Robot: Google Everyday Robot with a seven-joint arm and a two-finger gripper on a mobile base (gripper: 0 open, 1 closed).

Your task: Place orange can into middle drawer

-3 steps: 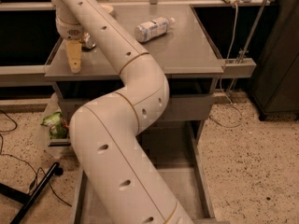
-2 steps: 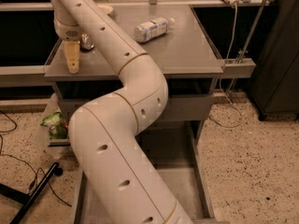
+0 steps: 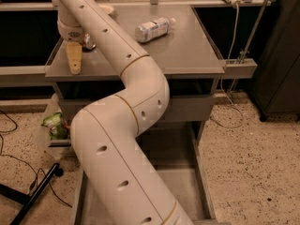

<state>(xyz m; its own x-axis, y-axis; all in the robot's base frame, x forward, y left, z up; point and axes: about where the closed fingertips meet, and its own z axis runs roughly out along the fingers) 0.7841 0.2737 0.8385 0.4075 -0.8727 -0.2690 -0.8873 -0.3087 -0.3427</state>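
The orange can (image 3: 88, 42) stands on the grey cabinet top (image 3: 187, 50) near its left edge, mostly hidden behind my wrist; only a shiny sliver shows. My gripper (image 3: 75, 62) hangs down over the left front of the top, right beside the can on its left. The middle drawer (image 3: 180, 189) is pulled out below, a grey flat-floored tray, largely covered by my white arm (image 3: 117, 139).
A clear plastic bottle (image 3: 152, 29) with a white-blue label lies on its side at the back of the top. A green bag (image 3: 55, 124) lies at the lower left. Cables and a black stand leg (image 3: 33, 196) cross the floor at left. A dark cabinet (image 3: 281, 55) stands at right.
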